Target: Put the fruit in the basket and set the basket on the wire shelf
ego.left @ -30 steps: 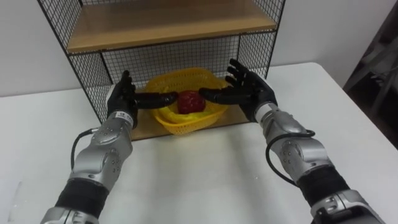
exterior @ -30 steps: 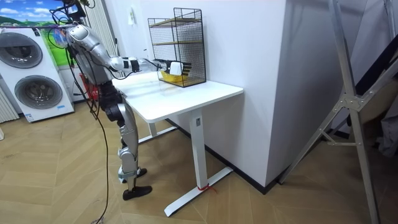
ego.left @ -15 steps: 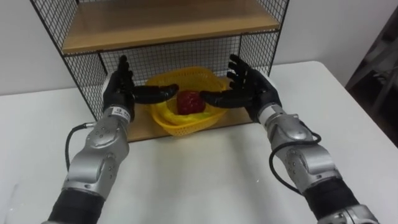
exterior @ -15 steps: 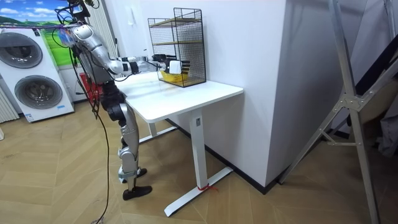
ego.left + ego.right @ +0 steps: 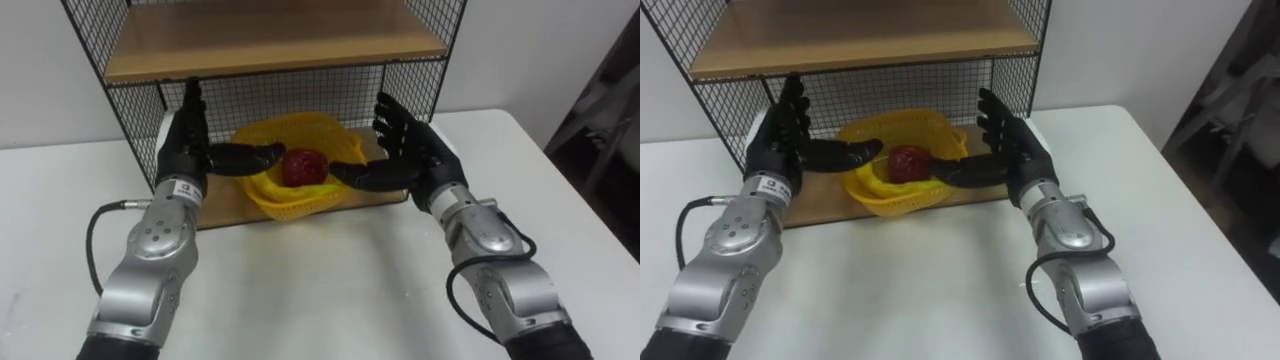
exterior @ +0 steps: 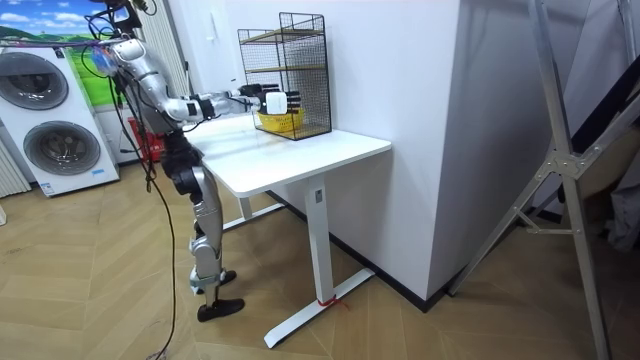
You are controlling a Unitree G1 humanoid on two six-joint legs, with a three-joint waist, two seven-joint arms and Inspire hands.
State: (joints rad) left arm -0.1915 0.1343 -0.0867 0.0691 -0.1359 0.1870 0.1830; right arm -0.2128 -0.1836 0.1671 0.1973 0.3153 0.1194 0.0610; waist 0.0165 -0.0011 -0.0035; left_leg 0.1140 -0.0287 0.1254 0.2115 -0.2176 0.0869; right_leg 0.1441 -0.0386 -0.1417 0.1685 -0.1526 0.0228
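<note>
Left eye view's centre has fruit point(image 5: 303, 167) in the basket point(image 5: 272, 198) on the shelf point(image 5: 260, 40), flanked by left hand point(image 5: 185, 145) and right hand point(image 5: 415, 150), both open; room view shows the robot standing at the table point(image 6: 320, 150).

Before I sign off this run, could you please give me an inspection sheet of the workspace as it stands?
Surface: white table, carrying the wire shelf.
Job's things: yellow basket on the shelf's lower board, red fruit inside it.
Clutter: nothing seen.
Hands: left hand and right hand open, fingers straight, flanking the basket, thumbs at its rim.
Cables: black ones looping at both wrists, others hanging beside the robot.
Surroundings: white wall behind; washing machines and a metal frame in the room view.
</note>
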